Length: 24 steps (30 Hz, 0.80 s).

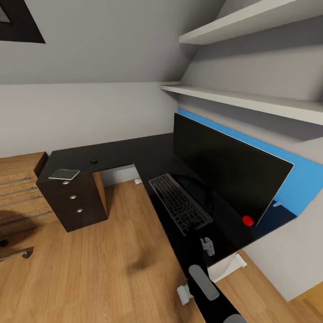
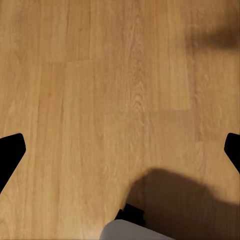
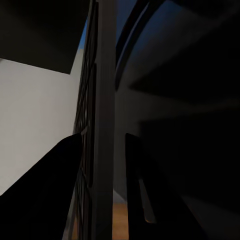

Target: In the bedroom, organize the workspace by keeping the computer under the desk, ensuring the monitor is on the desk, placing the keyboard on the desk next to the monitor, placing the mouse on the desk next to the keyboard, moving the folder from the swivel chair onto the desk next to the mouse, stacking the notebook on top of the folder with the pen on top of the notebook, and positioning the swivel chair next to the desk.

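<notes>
Right wrist view: right gripper (image 3: 102, 150) clamped on keyboard (image 1: 179, 202) edge by monitor (image 1: 229, 172). Risk: kbd tilts, clips the stand. Left gripper (image 2: 120, 150) spread apart over floor (image 2: 100, 75).

You can't tell how the right gripper (image 1: 194, 228) grips the keyboard (image 1: 179, 202) from the head view, since its fingers are black against the black desk (image 1: 130, 154). In the left wrist view the picture's sides cut the left gripper's fingers behind the tips. The small dark thing (image 1: 93, 159) on the far desk is too small to identify.
</notes>
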Tool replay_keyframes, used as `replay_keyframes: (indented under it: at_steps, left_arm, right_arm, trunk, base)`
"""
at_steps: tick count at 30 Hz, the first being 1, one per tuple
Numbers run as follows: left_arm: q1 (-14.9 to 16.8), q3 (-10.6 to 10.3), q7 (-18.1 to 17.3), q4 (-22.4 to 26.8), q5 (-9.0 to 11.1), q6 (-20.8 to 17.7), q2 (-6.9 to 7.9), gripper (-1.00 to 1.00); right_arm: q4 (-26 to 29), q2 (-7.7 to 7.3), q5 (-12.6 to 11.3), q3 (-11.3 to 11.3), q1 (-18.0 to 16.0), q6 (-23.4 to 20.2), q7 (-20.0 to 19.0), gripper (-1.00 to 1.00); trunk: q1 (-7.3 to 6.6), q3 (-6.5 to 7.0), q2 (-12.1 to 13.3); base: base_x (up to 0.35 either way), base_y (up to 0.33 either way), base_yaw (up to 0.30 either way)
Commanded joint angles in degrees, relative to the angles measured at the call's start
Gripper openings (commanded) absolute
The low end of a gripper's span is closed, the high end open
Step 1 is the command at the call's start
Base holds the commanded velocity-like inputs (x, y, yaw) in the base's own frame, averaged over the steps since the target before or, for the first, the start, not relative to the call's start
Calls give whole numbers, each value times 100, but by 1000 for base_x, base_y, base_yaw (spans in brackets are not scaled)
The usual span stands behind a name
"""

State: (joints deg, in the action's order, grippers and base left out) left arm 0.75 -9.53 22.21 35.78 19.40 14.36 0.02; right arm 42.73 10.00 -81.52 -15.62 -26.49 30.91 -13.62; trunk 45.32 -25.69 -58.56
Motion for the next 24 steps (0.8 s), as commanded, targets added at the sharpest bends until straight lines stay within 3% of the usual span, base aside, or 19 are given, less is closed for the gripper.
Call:
replay_keyframes:
  at_steps: [1, 10, 18, 24]
  left_arm:
    - [4, -40, 38, -1, 55, 32, 6, 100]
    - [4, -40, 35, -1, 55, 32, 6, 100]
    - [4, -40, 30, -1, 55, 32, 4, 100]
    - [4, -40, 32, -1, 55, 32, 0, 100]
  right_arm:
    - [-6, 0, -58, -14, -5, 24, -43, -100]
    - [-10, 0, -81, -19, -5, 21, -30, -100]
    - [-172, 0, -440, -36, -5, 21, -35, -100]
    - [-209, 0, -501, -27, -5, 21, -35, -100]
  trunk:
    - [0, -6, -4]
    - [0, -6, -4]
    - [0, -6, -4]
    - [0, -6, -4]
  base:
    - [16, 0, 0]
    - [3, 136, 0]
    - [0, 33, 0]
    - [0, 1, 0]
